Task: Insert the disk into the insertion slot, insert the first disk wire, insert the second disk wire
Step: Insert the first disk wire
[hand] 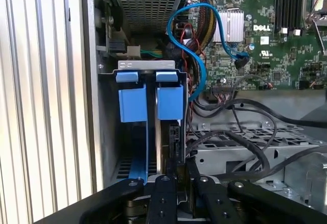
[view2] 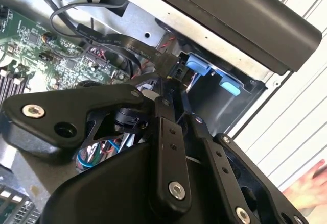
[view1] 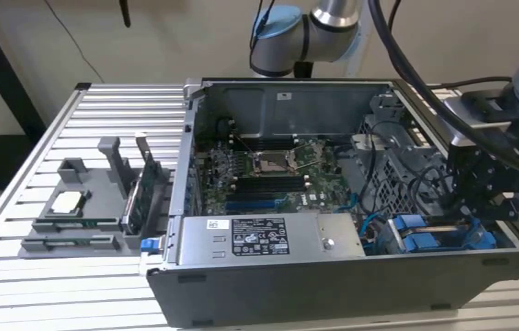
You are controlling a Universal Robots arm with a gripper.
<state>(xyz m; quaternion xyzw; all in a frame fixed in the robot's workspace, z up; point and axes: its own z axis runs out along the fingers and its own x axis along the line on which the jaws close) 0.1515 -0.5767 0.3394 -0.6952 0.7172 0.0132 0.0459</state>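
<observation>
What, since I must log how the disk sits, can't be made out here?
Disk, near end: first wrist view, the gripper covers it.
Insertion slot, inside: exterior view, the case's near wall and the blue parts hide it.
Black cable, where it ends: second wrist view, it passes behind the gripper.

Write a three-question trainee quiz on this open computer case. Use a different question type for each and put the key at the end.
1. True or false: the gripper hangs right by the insertion slot.
2. Multiple choice: the insertion slot's plastic rails are A) red, B) blue, C) yellow.
3. Fill in the blank: in the exterior view, the grey power-supply box with the white sticker lies to the exterior view's ___ of the insertion slot.

Key: 1 true; 2 B; 3 left.
</observation>
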